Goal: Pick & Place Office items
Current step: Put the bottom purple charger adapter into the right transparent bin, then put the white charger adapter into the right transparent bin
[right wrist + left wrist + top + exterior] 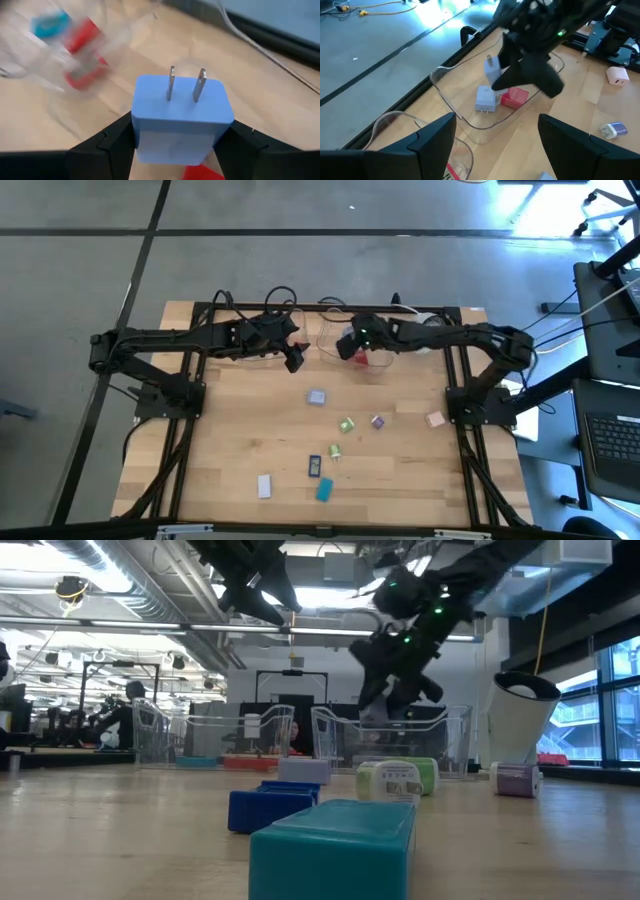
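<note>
Right wrist view shows the right pincer (182, 137) squeezing a light blue plug block (182, 120) between its two dark fingers, with the two metal prongs sticking up and away from the camera. It holds the block by its flat sides, so the block sits firm and does not tip. In the left wrist view the same block (492, 71) hangs above a clear tray (470, 120) at the back of the tabletop (230, 440). A pale block (485, 98) and a red block (514, 97) already lie in that tray, so I think this tray is where the small things go and the held one is about to be let go there. The pincer is high above the tray floor, which keeps it from bumping the clear wall. The left pincer (495, 145) is open wide and holds nothing; it hovers near the back, beside a second clear tray (400, 130), out of the other arm's way. More small pieces wait on the tabletop in the high view: a lilac one (317, 396), a green one (347, 424), a pink one (435, 419), a dark blue one (314, 466), a teal one (324, 490) and a white one (264, 486). They lie well apart, so each can be picked up alone.
</note>
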